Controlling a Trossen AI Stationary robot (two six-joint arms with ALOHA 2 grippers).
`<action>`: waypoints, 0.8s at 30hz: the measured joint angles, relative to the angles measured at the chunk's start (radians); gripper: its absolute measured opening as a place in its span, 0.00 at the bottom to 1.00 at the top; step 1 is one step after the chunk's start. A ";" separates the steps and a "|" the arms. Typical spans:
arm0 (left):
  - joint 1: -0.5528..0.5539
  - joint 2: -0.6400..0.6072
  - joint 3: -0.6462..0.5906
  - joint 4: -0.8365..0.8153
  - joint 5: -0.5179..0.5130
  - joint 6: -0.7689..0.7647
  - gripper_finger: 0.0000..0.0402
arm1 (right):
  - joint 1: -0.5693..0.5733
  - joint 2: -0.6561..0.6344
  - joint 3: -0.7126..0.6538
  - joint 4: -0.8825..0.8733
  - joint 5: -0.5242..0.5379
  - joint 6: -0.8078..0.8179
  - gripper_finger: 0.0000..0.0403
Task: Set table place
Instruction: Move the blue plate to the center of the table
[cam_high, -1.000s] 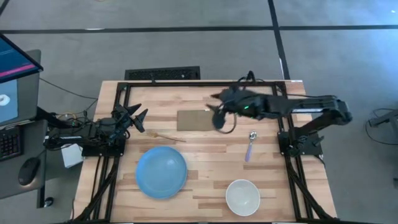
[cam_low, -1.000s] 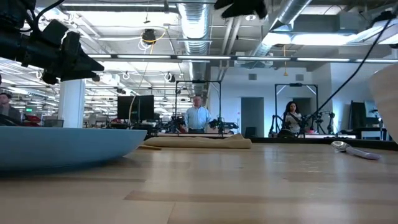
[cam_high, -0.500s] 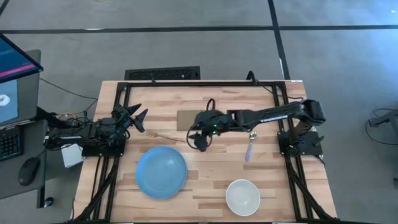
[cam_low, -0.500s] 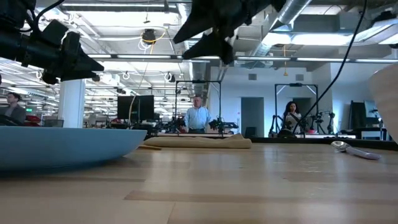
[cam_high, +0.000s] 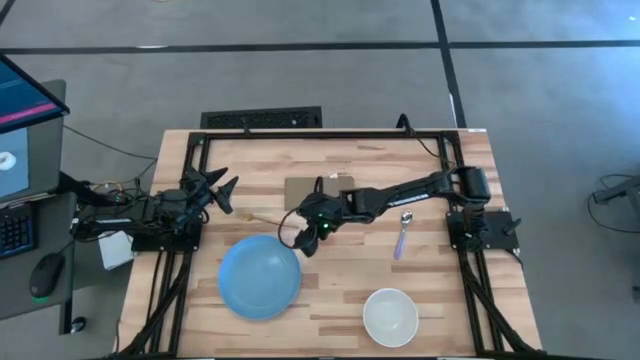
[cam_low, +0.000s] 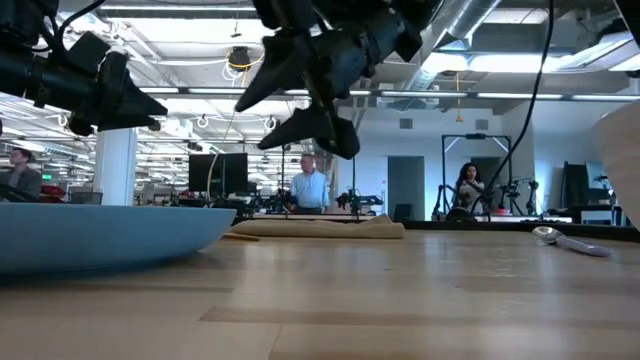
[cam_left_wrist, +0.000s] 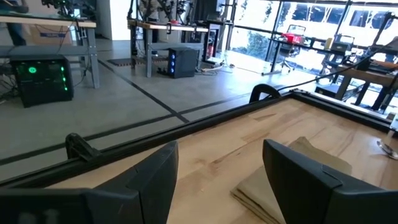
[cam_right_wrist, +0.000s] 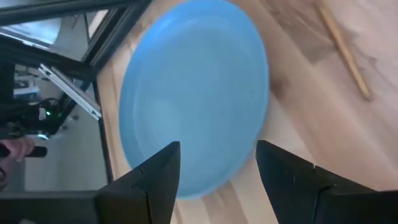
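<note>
The round blue plate (cam_high: 260, 277) lies flat on the table (cam_high: 340, 290), left of centre. The white bowl (cam_high: 390, 315) stands near the near edge. The lilac-handled spoon (cam_high: 402, 233) lies to the right, and the thin gold fork (cam_high: 270, 220) lies just beyond the plate. My right gripper (cam_high: 303, 240) is open and hovers above the plate's far right rim (cam_right_wrist: 249, 124), touching nothing. In the low view it (cam_low: 300, 100) hangs well above the tabletop. My left gripper (cam_high: 222, 190) is open and waits at the table's left side.
A flat brown napkin (cam_high: 315, 192) lies toward the far edge, behind my right arm. The black frame (cam_high: 330, 133) edges the table. Bare wood shows between plate, bowl and spoon. People stand in the room beyond the far edge (cam_low: 308, 185).
My right gripper has swung from above the napkin's right end toward the table's left and near side, coming lower, and now hangs over the plate's far right rim. Its fingers have stayed open. Plate, bowl, spoon and fork have not moved.
</note>
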 joint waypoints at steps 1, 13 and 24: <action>0.000 0.000 0.000 0.000 0.000 0.000 0.56 | 0.002 0.012 0.005 0.001 0.000 0.007 0.58; 0.000 0.000 -0.001 -0.002 0.000 0.000 0.56 | 0.019 0.094 0.017 -0.015 0.009 0.016 0.58; 0.000 0.000 -0.002 -0.003 -0.001 0.000 0.56 | 0.021 0.149 0.018 0.028 0.009 0.014 0.58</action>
